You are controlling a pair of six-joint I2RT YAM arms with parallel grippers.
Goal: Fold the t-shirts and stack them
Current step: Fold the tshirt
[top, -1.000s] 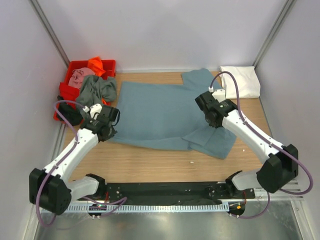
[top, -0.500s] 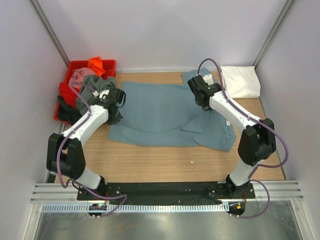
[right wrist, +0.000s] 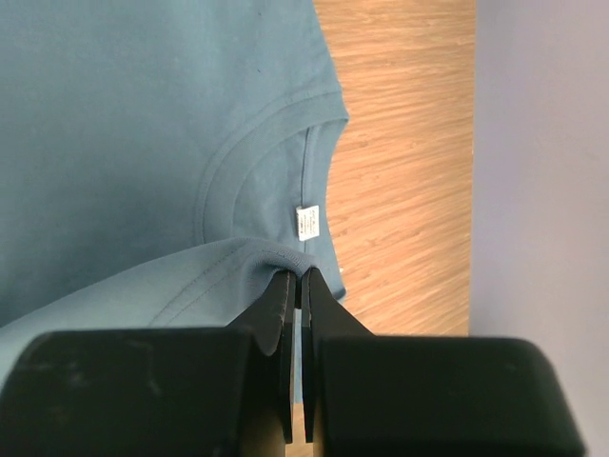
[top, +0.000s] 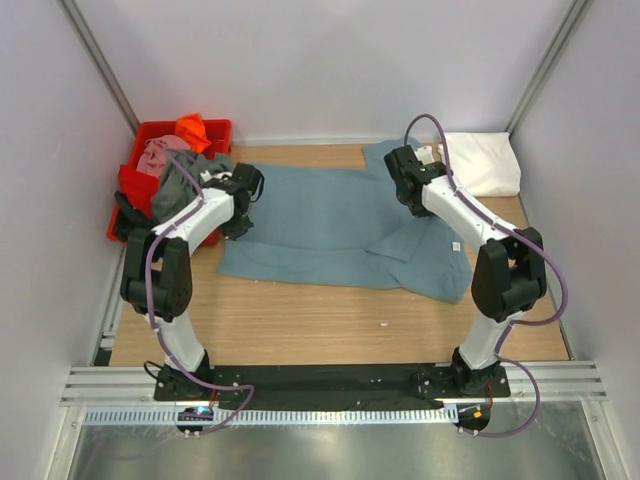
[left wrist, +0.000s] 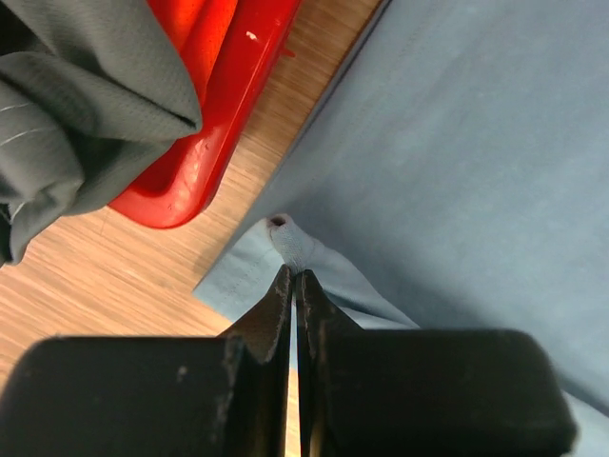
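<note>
A dusty teal-blue t-shirt (top: 330, 220) lies spread across the middle of the wooden table, half folded over itself. My left gripper (top: 240, 205) is shut on a pinch of its hem at the shirt's left edge; the left wrist view shows the cloth (left wrist: 290, 249) bunched at the fingertips. My right gripper (top: 408, 188) is shut on a fold of the shirt by the collar (right wrist: 276, 255), just above the white neck label (right wrist: 306, 223). A folded white t-shirt (top: 482, 162) lies at the far right corner.
A red plastic tub (top: 150, 180) stands at the far left, holding grey-green (top: 195, 178), pink (top: 163, 152) and orange (top: 192, 128) shirts. The grey-green one hangs over the tub's rim (left wrist: 67, 124). Grey walls close in on the left, right and back.
Both grippers have carried the shirt's near edge toward the back of the table, folding the cloth over itself. The arms are now stretched farther out.
</note>
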